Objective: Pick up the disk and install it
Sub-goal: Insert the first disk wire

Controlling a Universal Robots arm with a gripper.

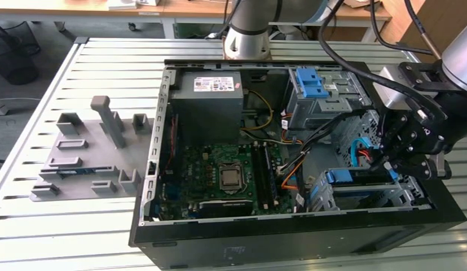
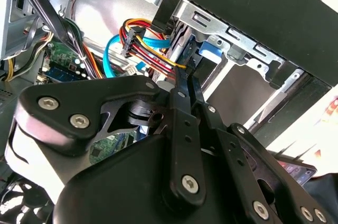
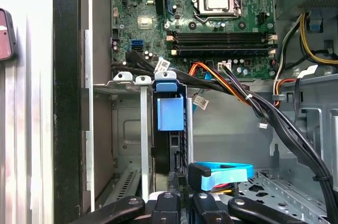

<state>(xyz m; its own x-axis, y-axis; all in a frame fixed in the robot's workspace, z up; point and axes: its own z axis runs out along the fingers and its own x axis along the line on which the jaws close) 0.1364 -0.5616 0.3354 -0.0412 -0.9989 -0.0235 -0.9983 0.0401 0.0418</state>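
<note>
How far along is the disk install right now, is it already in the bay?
Looks mostly done: the disk stands on edge in the metal drive cage inside the computer case, its blue carrier tab showing. In hand: nothing visibly; the gripper hovers just above the cage. Left: whether the disk is fully seated cannot be told; the blue data cable lies loose nearby.
</note>
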